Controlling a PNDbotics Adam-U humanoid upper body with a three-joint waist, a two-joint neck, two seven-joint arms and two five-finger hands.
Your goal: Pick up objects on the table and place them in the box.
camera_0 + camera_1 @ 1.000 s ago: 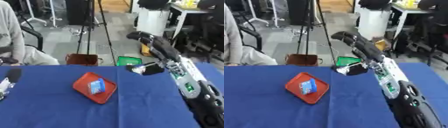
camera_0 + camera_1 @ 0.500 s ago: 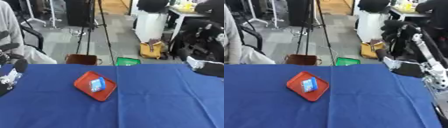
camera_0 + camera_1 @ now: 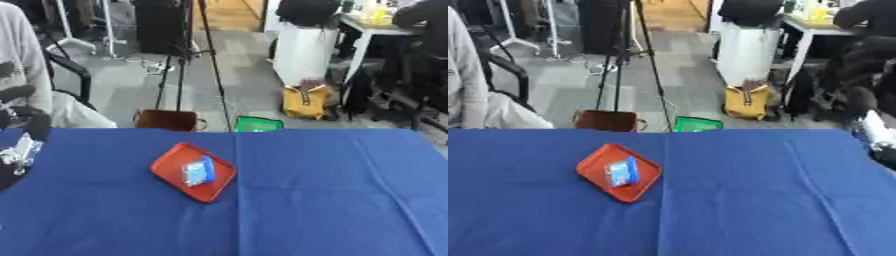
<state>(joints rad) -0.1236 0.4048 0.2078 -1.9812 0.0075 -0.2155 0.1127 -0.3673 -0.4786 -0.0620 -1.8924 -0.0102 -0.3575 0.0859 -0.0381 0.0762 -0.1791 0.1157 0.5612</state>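
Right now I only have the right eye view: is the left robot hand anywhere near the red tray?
Observer: No. In the left eye view the left robot hand shows at the picture's left edge, well apart from the red tray.
Operator: Is it above the table or off to the side of it?
Observer: It is over the blue table, at that table's left side, and shows as a dark shape with a white part on it.

On the one blue table (image 3: 332, 200) sit one red tray (image 3: 168, 170) and one small blue-and-white packet (image 3: 198, 171) lying in it, while one robot hand (image 3: 17, 150) shows at the left edge and one (image 3: 880, 135) at the right edge.
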